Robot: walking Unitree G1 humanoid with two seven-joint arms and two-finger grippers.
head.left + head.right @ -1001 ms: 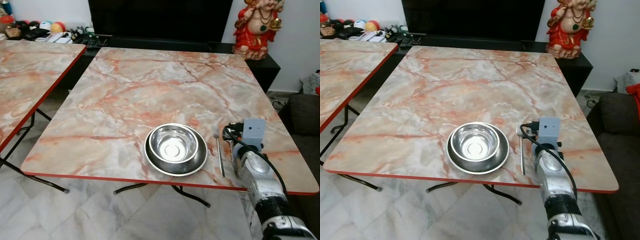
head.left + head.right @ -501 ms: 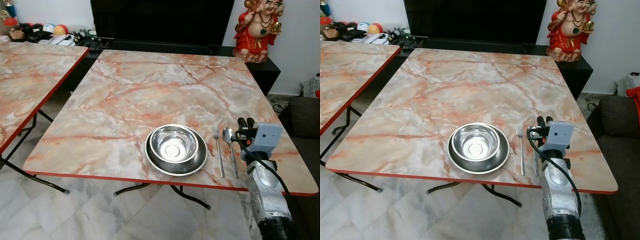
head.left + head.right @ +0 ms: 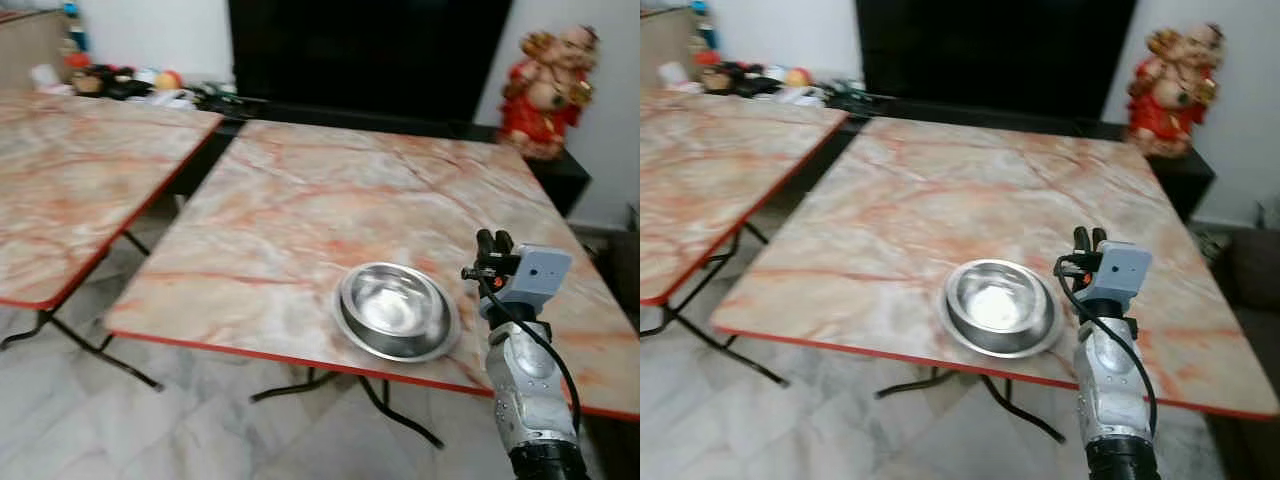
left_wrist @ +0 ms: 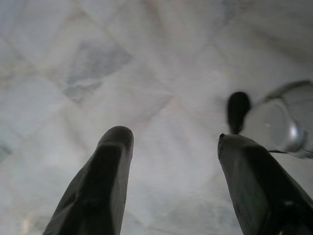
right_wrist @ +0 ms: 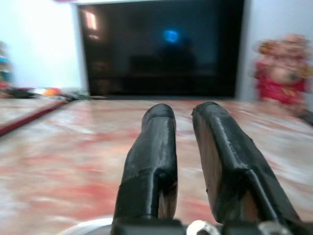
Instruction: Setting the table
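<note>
While blurred in both eye views, shows a marble-patterned worktop [image 3: 330, 200] with a red edge, carrying a steel bowl [image 3: 397, 308] nested in a steel plate [image 3: 349, 330] near the front edge, toward the robot's right. Just right of the bowl, the right claw [image 3: 487, 241] raised over the worktop on its silver arm, black fingers [image 5: 156, 147] pointing away toward a dark screen [image 3: 990, 50] and nearly together with a narrow gap, holding nothing. Cutlery beside the plate cannot be made out, being behind the arm. Left claw [image 4: 173, 147] hanging over the pale tiled floor [image 4: 98, 58], fingers [image 4: 105, 181] spread wide apart and empty. Second marble worktop [image 3: 70, 190] on the left, close beside it. Red and gold figurine [image 3: 548, 85] on a dark cabinet beyond the far right corner; small clutter [image 3: 120, 85] at far left.
</note>
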